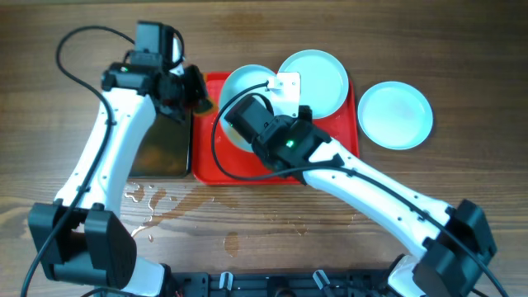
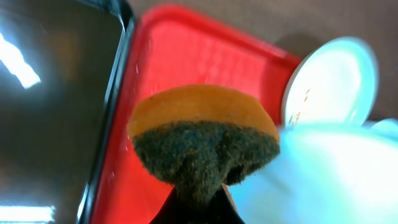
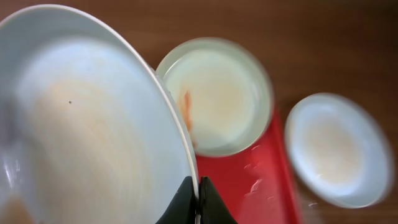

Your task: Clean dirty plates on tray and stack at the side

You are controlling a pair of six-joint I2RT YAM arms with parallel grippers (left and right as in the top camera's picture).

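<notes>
Closest to the right wrist camera, the held plate (image 3: 93, 124) is pinched at its rim by the right fingers (image 3: 185, 206), which are closed narrow on the edge, so that the plate is kept tilted over the left part of the red tray (image 3: 249, 180). Faint orange-brown smears are seen on its face. An orange sponge (image 2: 202, 134) with a dark scouring layer is clamped in the left fingers (image 2: 186, 213) just left of that plate, beside the black tray (image 2: 56, 93); contact cannot be told. The coming wipe is judged to need only a short rightward move by the left arm. A smeared second plate (image 3: 214, 93) is seen at the tray's far end, and a third plate (image 3: 339, 149) is set on the tabletop (image 1: 462, 49) beyond the tray's right side
</notes>
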